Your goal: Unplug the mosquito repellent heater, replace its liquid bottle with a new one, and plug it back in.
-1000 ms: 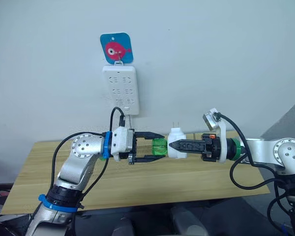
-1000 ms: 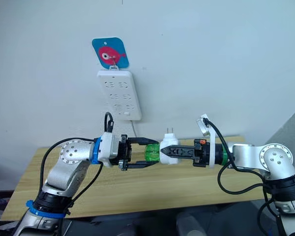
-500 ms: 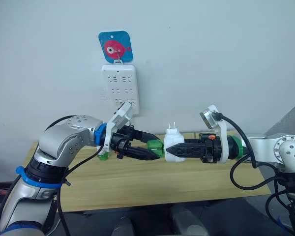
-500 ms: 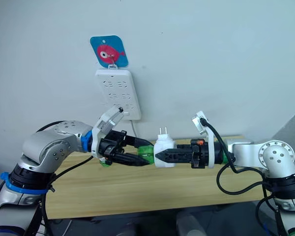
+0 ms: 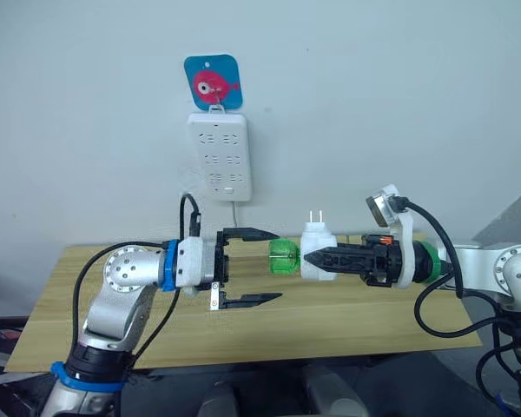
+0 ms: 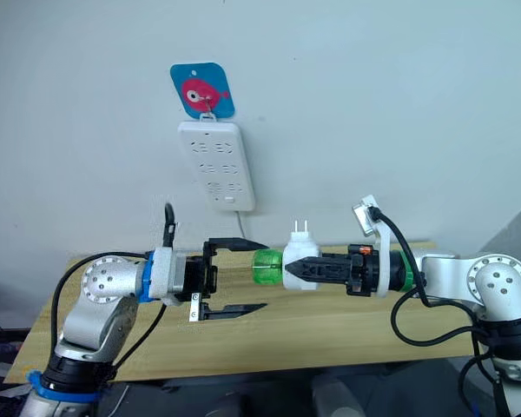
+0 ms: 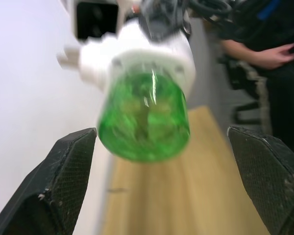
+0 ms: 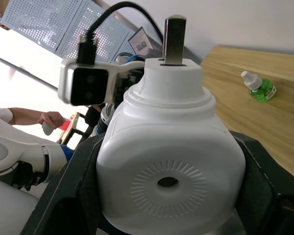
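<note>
In the left eye view I see my right end effector (image 5: 308, 256) clamped on the small white rounded plastic mosquito repellent heater (image 5: 313, 249), held in the air above the light wooden counter (image 5: 347, 313), its two metal prongs (image 5: 314, 216) pointing up. A green translucent liquid bottle (image 5: 283, 258) sticks out of the heater's left side, toward my left arm. My left end effector (image 5: 260, 266) has its two black fingers spread wide apart, one above and one below the bottle's level, with the tips just beside the bottle and not touching it. On the far wall hang a long white power strip (image 5: 220, 156) and, above it, a blue square hook plate with a pink fish (image 5: 213, 83).

The right eye view shows the same arrangement.

In the left wrist view the green bottle's round base faces me, set in the white heater, with both open black fingers (image 7: 63, 186) well out to either side of it. A person's hand (image 7: 272, 54) shows in the background.

In the right wrist view the heater's round vented face (image 8: 169, 183) sits between my black fingers, gripped on both sides. A second small green bottle with a white cap (image 8: 257, 88) lies on the counter.
</note>
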`<action>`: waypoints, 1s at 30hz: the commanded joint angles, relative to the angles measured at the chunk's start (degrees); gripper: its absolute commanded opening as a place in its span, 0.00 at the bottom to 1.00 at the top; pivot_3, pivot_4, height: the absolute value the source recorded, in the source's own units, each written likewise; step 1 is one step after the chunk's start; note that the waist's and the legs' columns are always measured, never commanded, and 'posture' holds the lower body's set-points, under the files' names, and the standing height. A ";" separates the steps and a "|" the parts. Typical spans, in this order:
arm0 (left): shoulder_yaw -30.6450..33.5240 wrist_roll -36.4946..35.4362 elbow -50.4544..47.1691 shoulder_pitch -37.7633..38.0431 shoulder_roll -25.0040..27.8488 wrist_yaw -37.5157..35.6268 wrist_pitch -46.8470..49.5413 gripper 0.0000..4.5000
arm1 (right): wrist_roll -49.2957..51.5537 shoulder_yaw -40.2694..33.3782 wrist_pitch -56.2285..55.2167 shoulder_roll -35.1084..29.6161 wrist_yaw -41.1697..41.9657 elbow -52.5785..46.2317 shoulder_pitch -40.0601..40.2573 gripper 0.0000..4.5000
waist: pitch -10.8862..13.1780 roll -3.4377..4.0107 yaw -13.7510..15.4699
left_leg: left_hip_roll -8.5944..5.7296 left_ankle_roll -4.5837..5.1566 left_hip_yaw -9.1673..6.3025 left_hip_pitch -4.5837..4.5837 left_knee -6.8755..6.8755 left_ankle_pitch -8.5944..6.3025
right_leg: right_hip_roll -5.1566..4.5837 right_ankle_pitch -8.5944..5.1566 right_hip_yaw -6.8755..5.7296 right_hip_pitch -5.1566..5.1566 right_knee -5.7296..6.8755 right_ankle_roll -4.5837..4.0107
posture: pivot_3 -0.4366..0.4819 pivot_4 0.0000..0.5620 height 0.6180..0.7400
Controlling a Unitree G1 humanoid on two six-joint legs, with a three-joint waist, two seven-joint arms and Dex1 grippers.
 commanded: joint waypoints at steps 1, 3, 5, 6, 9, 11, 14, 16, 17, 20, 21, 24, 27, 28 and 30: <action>0.23 1.94 -0.65 -0.67 -1.43 2.50 -6.10 1.00 | 1.23 -2.50 -1.30 -0.20 -0.05 -0.72 -0.09 0.68 | -0.01 -0.01 -0.04 | 0.00 0.00 0.01 0.01 0.02 0.00 | 0.00 0.01 0.02 0.01 0.00 0.02 | 0.27 0.13 0.70; -0.72 2.91 0.01 -0.89 -1.77 3.20 -7.36 1.00 | 1.07 -2.42 -1.35 -0.08 -0.14 -0.70 -0.12 0.68 | -0.02 0.00 -0.06 | -0.01 0.00 0.03 0.01 0.04 0.00 | 0.00 0.03 0.04 0.01 0.00 0.05 | 0.27 0.13 0.70; -1.82 3.82 1.17 -1.00 -1.53 2.93 -8.31 1.00 | 0.92 -2.30 -1.43 0.11 -0.31 -0.73 -0.33 0.68 | -0.03 0.00 -0.07 | -0.01 0.00 0.04 0.01 0.04 0.00 | 0.00 0.04 0.05 0.01 0.00 0.07 | 0.27 0.13 0.70; -2.12 4.00 1.68 -1.21 -1.43 2.98 -8.60 1.00 | 0.79 -2.26 -1.42 0.20 -0.33 -0.69 -0.49 0.68 | -0.03 0.00 -0.08 | -0.01 0.00 0.04 0.01 0.03 0.00 | 0.00 0.04 0.04 0.01 0.00 0.07 | 0.26 0.13 0.70; -2.79 3.90 2.55 -2.26 -1.34 3.70 -8.20 0.96 | 0.88 -2.29 -1.48 0.37 -0.48 -0.84 -0.63 0.68 | -0.03 0.00 -0.10 | 0.00 0.00 0.03 0.00 0.02 0.00 | 0.01 0.04 0.02 0.00 0.01 0.07 | 0.26 0.13 0.70; -3.22 3.72 3.05 -2.88 -1.26 3.69 -7.92 0.87 | 0.89 -2.30 -1.50 0.44 -0.52 -0.91 -0.71 0.68 | -0.03 0.00 -0.11 | 0.00 0.00 0.02 0.00 0.02 0.00 | 0.01 0.04 0.02 0.00 0.01 0.07 | 0.26 0.13 0.70; -3.64 3.49 3.67 -3.88 -1.51 4.11 -7.07 0.65 | 0.90 -2.34 -1.61 0.54 -0.55 -0.96 -0.72 0.68 | -0.03 0.00 -0.11 | 0.00 0.00 0.02 0.00 0.02 0.00 | 0.01 0.04 0.02 0.00 0.01 0.07 | 0.26 0.13 0.70; -3.94 3.11 3.36 -4.72 -1.75 4.59 -6.20 0.51 | 0.85 -2.35 -1.65 0.60 -0.56 -1.02 -0.67 0.68 | -0.03 0.00 -0.12 | 0.00 0.00 0.02 0.00 0.02 0.00 | 0.01 0.04 0.02 0.00 0.02 0.07 | 0.26 0.13 0.70; -4.02 2.97 3.18 -4.95 -1.80 4.73 -5.90 0.50 | 0.83 -2.37 -1.64 0.61 -0.56 -1.05 -0.64 0.68 | -0.03 0.00 -0.12 | 0.00 0.00 0.02 0.00 0.02 0.00 | 0.01 0.04 0.02 0.00 0.02 0.07 | 0.26 0.13 0.70; -4.05 1.76 2.05 -5.30 -1.11 4.17 -3.58 0.50 | 0.54 -2.37 -1.56 0.67 -0.48 -1.16 -0.66 0.68 | -0.03 0.00 -0.14 | 0.00 0.00 0.02 0.00 0.02 0.00 | 0.01 0.04 0.01 0.00 0.02 0.07 | 0.26 0.13 0.70; -4.07 1.24 1.58 -5.29 -0.61 3.78 -2.32 0.50 | 0.38 -2.39 -1.49 0.66 -0.38 -1.21 -0.67 0.68 | -0.03 0.00 -0.15 | 0.00 0.00 0.02 0.00 0.02 0.00 | 0.01 0.04 0.01 0.00 0.02 0.07 | 0.26 0.13 0.70; -4.79 -3.39 -1.68 -5.89 3.79 3.78 12.86 0.50 | -0.49 -2.46 -0.94 0.29 0.58 -1.65 -0.79 0.68 | -0.03 0.00 -0.21 | 0.00 0.00 0.00 0.00 0.02 0.00 | 0.02 0.04 0.00 0.00 0.03 0.07 | 0.26 0.13 0.70; -4.94 -17.22 -3.83 -12.26 10.58 6.86 43.11 0.50 | -1.92 -2.62 0.13 -0.35 2.68 -2.35 -1.12 0.68 | -0.02 -0.02 -0.24 | 0.00 0.00 -0.08 -0.02 0.04 0.00 | 0.03 0.04 -0.05 -0.01 0.09 0.08 | 0.28 0.14 0.70; -4.80 -21.56 -3.40 -15.02 12.06 7.61 51.29 0.50 | -2.14 -2.67 0.40 -0.48 3.34 -2.52 -1.21 0.68 | -0.02 -0.01 -0.20 | 0.00 0.01 -0.13 -0.04 0.05 0.01 | 0.03 0.04 -0.11 -0.02 0.11 0.08 | 0.28 0.14 0.70; -4.28 -27.88 -1.29 -20.20 13.24 8.61 62.78 0.50 | -2.07 -2.64 0.96 -0.77 4.56 -2.90 -1.46 0.68 | -0.02 -0.01 -0.18 | -0.01 0.01 -0.15 -0.02 0.05 0.01 | 0.03 0.04 -0.14 0.02 0.08 0.08 | 0.28 0.14 0.70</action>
